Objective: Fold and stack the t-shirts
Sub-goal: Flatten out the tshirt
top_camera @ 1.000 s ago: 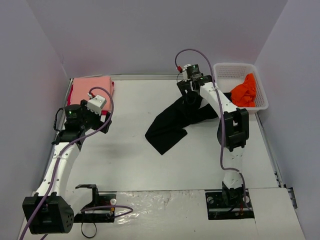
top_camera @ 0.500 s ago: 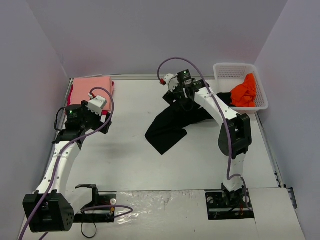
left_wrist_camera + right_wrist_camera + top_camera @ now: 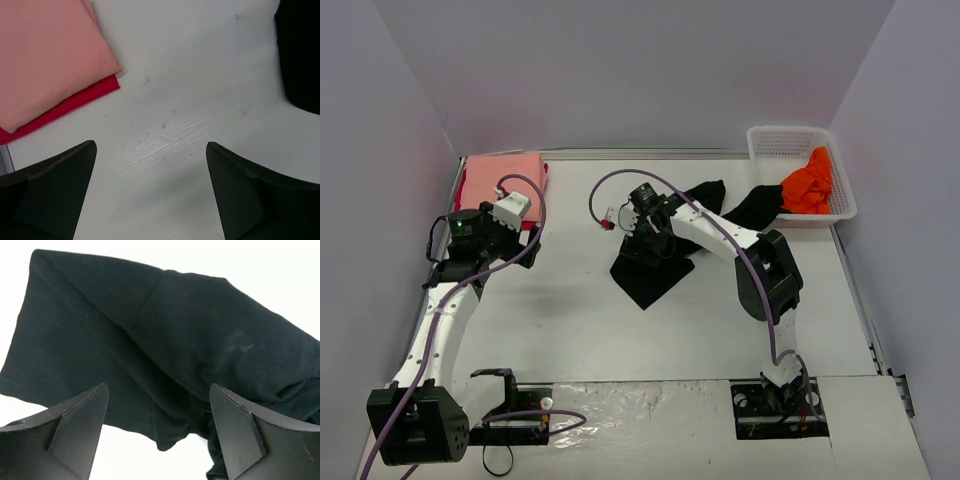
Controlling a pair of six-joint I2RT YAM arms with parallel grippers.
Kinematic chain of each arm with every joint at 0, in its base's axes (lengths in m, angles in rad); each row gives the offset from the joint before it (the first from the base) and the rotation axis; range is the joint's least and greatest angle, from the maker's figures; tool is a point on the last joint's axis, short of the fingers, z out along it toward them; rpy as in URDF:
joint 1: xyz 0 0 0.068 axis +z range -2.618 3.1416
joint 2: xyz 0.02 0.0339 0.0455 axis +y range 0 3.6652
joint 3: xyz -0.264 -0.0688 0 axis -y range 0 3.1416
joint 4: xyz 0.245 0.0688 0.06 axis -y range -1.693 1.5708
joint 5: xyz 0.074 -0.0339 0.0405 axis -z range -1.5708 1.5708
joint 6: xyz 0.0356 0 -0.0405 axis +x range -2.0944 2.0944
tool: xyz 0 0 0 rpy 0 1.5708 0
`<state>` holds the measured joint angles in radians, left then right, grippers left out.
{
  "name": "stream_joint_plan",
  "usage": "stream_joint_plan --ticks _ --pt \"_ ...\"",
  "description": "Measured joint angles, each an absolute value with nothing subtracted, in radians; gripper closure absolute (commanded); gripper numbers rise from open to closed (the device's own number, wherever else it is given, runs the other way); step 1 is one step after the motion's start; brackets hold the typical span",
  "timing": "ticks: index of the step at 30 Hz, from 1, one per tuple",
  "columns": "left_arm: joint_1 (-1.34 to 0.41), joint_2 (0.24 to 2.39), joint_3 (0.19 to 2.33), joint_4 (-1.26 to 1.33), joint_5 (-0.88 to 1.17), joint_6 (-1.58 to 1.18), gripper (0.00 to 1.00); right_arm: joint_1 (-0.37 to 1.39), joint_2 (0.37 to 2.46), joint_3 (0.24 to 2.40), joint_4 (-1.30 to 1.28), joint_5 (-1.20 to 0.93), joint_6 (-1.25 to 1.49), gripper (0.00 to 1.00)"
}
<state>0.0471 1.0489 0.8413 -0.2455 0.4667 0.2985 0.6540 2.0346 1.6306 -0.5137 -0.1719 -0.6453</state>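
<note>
only container here is the white mesh basket in the far right corner of the counter, and the bright orange t-shirt is bunched up inside it against the right wall, the rest of the basket showing bare mesh

the black t-shirt is sprawled across the middle of the counter, one end stretched out toward the basket's near left corner. can't tell if it's touching the rim there

right fingers are spread wide with nothing between them. from the wrist cam the black shirt lies flat and rumpled right below, filling the gap between the two tips, with one folded edge running diagonally through it. from above, that arm is bent over the shirt's left end

left fingers are wide apart too, gripping nothing, over bare counter. in that view the salmon-pink t-shirt sits folded at the upper left with the red t-shirt folded under it, its edge sticking out, both well clear of the tips. a bit of the black shirt shows at the right edge

top view has the pink and red stack in the far left corner
</note>
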Motion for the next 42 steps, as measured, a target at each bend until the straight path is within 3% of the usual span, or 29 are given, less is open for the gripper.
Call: stream_joint_plan --ticks 19,22,23,25,36,42 --pt "0.061 1.049 0.841 -0.251 0.472 0.303 0.09 0.643 2.073 1.613 -0.443 0.047 -0.659 0.36" --pt "0.061 1.049 0.841 -0.251 0.474 0.303 0.09 0.643 2.085 1.613 -0.440 0.050 -0.660 0.56" --pt "0.061 1.049 0.841 -0.251 0.475 0.303 0.09 0.643 2.089 1.614 -0.437 0.050 -0.660 0.77" --pt "0.061 1.049 0.841 -0.251 0.475 0.303 0.09 0.643 2.092 1.614 -0.433 0.052 -0.665 0.98" --pt "0.061 1.049 0.841 -0.251 0.475 0.304 0.09 0.651 2.083 1.687 -0.434 0.066 -0.633 1.00" --pt "0.061 1.049 0.841 -0.251 0.475 0.304 0.07 0.737 1.949 1.815 -0.482 0.059 -0.604 1.00"
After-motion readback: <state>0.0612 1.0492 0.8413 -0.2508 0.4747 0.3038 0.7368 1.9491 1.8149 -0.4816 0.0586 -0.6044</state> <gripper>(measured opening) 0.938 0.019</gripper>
